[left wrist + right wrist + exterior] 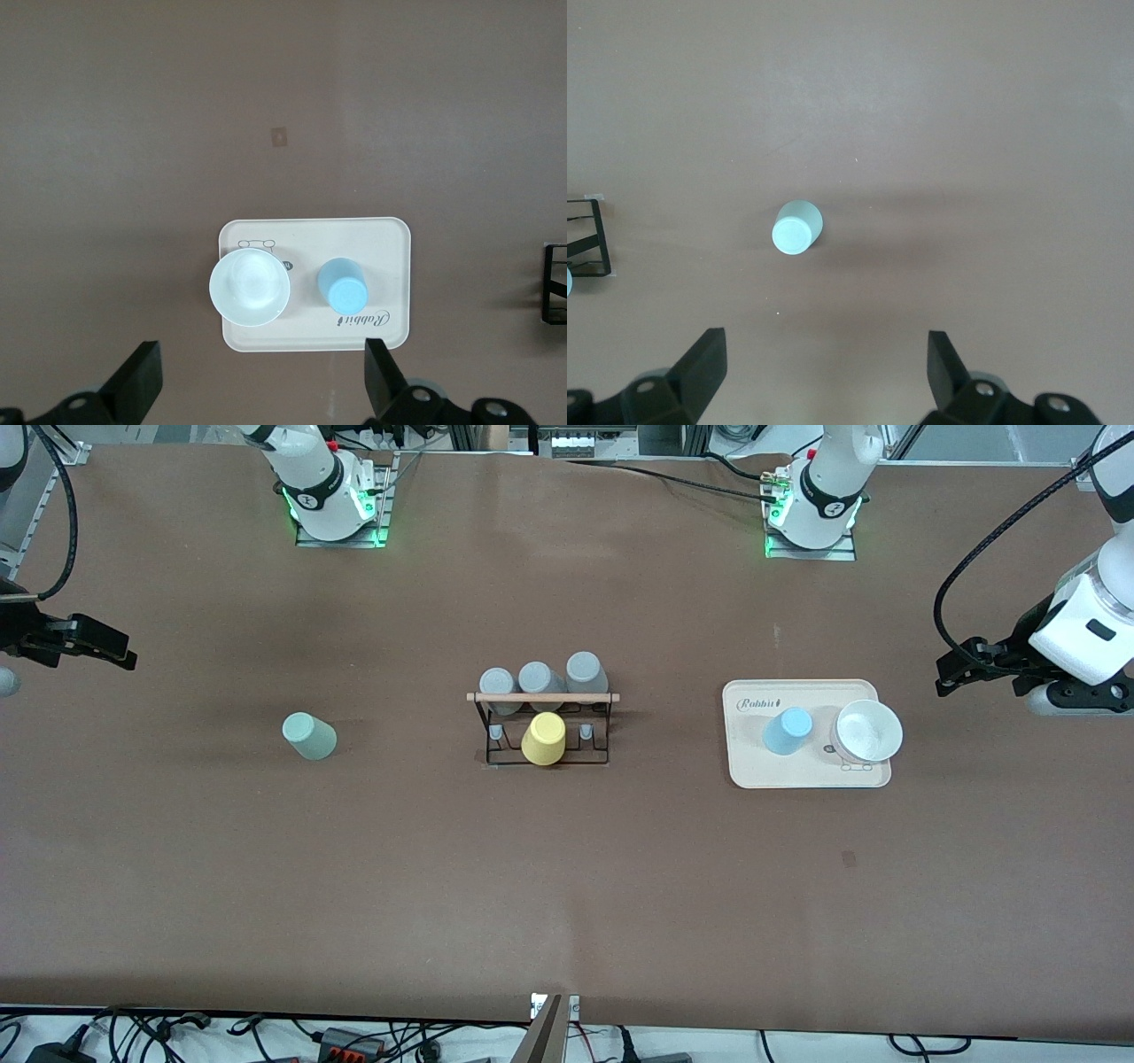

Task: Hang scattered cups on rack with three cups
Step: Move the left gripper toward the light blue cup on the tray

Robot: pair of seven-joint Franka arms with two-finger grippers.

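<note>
Brown matte covering lies over the whole table (567, 886). At its middle I see the small black wire rack with a light wooden rod along its top (544, 698). Three grey cups (539, 679) sit upside down on the pegs of the row farther from the front camera, and one yellow cup (544, 738) sits upside down on the middle peg of the nearer row; the two pegs beside the yellow cup are bare.

One small pale sage green tapered cup (308, 735) stands upside down on the table, toward the right arm's end, well apart from the rack. The small light blue tapered cup (788, 731) stands upside down on the cream rectangular tray (753, 766), toward the left arm's end of the table. Just beside it on the tray, toward the edge nearest the left arm's end, rests a white round bowl (868, 731).

I keep both arms waiting. The left gripper (261, 390) hangs over the table at the left arm's end, with its fingers wide apart and nothing between them. The right gripper (824, 381) hangs over the right arm's end of the table, also released and holding nothing.
</note>
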